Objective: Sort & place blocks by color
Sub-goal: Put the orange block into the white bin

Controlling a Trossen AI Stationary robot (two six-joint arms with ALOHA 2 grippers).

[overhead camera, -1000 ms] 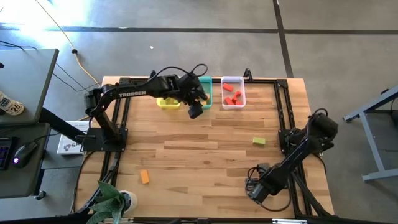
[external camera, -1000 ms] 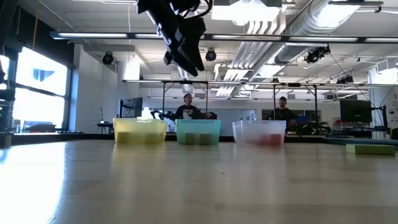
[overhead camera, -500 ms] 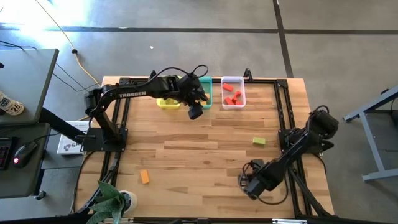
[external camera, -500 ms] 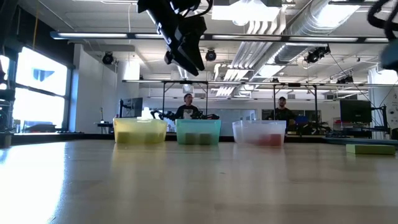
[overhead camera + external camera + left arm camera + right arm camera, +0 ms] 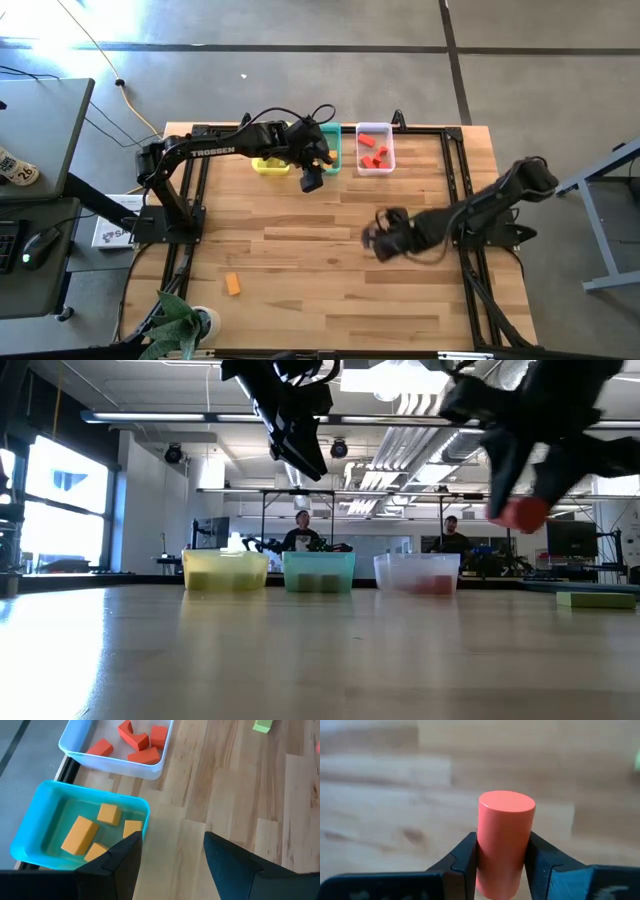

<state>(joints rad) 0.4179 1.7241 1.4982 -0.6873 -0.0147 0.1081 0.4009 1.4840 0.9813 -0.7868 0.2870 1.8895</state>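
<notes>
Wooden table (image 5: pixel 300 260), right end effector (image 5: pixel 501 862) apparently gripping red cylinder (image 5: pixel 504 840)

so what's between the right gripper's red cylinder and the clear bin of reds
In the high view only bare table separates the right gripper, shut on the red cylinder, from the clear bin. The green block sits off that line.

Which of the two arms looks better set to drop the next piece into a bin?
The right. Its gripper is shut on a red cylinder block, carried above the wooden table. The left gripper hangs open and empty by the teal plastic bin.
</notes>
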